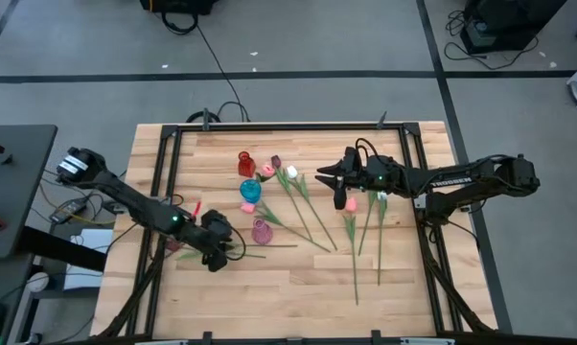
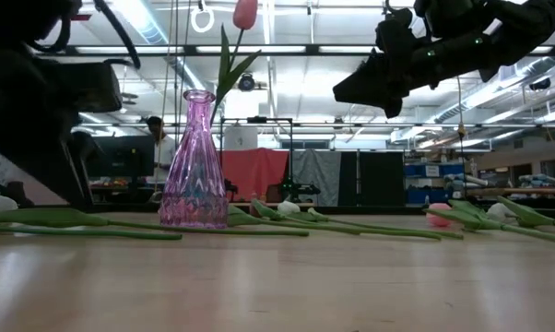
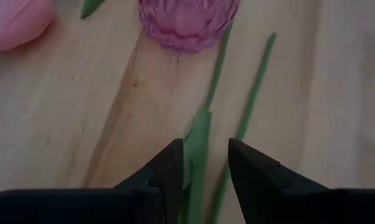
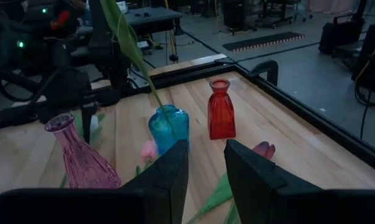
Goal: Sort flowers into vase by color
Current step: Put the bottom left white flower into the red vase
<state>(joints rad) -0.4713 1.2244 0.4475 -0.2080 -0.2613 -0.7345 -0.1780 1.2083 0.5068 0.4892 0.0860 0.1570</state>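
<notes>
Left gripper (image 3: 203, 163) straddles a green stem (image 3: 200, 140) just beside the pink vase (image 3: 189, 22), jaws apart, not yet closed on it.

The flowers (image 1: 303, 206) look light, thin and bendy; best pinched mid-stem. Most lie flat beyond the pink vase, stems running away from it. Right gripper (image 4: 205, 163) hangs above the table, jaws parted and seemingly empty, facing the blue vase (image 4: 169, 127).
</notes>
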